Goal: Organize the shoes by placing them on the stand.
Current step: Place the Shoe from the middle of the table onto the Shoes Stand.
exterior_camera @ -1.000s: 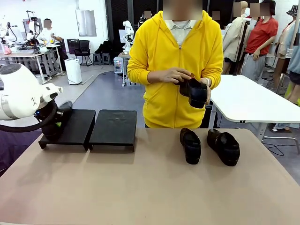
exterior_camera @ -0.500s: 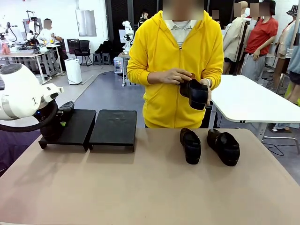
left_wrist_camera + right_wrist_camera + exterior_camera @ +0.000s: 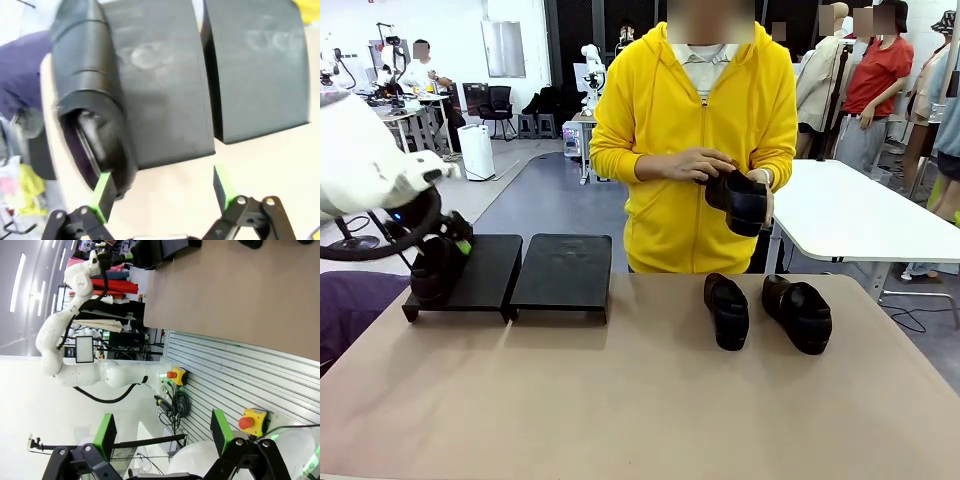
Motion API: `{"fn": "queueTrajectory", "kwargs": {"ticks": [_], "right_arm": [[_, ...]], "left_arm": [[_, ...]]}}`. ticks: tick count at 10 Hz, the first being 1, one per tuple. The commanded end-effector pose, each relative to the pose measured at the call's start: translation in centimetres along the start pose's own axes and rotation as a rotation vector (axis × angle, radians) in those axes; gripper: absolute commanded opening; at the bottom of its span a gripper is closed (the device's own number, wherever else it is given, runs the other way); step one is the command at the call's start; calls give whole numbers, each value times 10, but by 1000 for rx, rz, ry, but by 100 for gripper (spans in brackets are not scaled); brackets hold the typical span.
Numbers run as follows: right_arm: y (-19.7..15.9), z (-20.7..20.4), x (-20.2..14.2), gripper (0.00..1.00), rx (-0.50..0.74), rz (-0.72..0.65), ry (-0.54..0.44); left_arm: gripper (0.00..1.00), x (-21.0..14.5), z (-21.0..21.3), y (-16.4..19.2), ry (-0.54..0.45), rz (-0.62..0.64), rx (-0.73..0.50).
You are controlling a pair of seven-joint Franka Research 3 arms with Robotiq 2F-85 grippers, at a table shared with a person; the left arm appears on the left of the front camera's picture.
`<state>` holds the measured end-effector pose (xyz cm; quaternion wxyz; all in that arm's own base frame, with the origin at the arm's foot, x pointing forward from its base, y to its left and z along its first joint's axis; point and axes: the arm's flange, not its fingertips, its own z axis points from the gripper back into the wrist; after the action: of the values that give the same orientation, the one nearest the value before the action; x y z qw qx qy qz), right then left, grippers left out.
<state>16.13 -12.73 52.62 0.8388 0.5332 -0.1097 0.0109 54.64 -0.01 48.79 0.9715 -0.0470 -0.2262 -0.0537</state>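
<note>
Nearest, on the robot's own side of the table (image 3: 620,420), the right gripper (image 3: 161,432) hung with its jaws wide apart and nothing between them. Farther out, two shoes (image 3: 727,310) lay side by side on the table's right half, apart from each other and well away from the stand (image 3: 165,75). On the left, one shoe (image 3: 90,100) lay along the outer edge of the stand's left panel, its heel opening toward the wrist camera and its heel end reaching that panel's near edge. The left gripper (image 3: 161,187) hovered there with its jaws spread and gripping nothing; one green pad sat just beside the heel, though whether it touched could not be told. The right panel was bare. At the far side, a person in a yellow hoodie held a fourth shoe (image 3: 740,198) in both hands above the table. The first placement looked done, so the left arm would next need to lift straight clear without nudging the shoe, then a shoe on the table wanted fetching.
</note>
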Motion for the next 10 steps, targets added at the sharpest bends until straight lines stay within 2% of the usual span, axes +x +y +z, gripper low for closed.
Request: {"fn": "queueTrajectory", "kwargs": {"ticks": [1,2,3,4,5,7,9,10], "right_arm": [[3,3,1,100,23,27,-10],[3,3,1,100,23,27,-10],[3,3,1,100,23,27,-10],[3,3,1,100,23,27,-10],[3,3,1,100,23,27,-10],[3,3,1,100,23,27,-10],[3,3,1,100,23,27,-10],[3,3,1,100,23,27,-10]], "left_arm": [[100,-9,42,17,-123,95,130],[100,-12,59,15,-139,68,136],[100,-20,76,7,-109,-8,81],[100,-32,94,-1,-40,-56,33],[100,-49,113,-10,90,-144,-80],[100,-94,145,-11,278,-113,-222],[100,-158,159,-2,257,-28,-409],[100,-205,162,5,188,91,-459]]}}
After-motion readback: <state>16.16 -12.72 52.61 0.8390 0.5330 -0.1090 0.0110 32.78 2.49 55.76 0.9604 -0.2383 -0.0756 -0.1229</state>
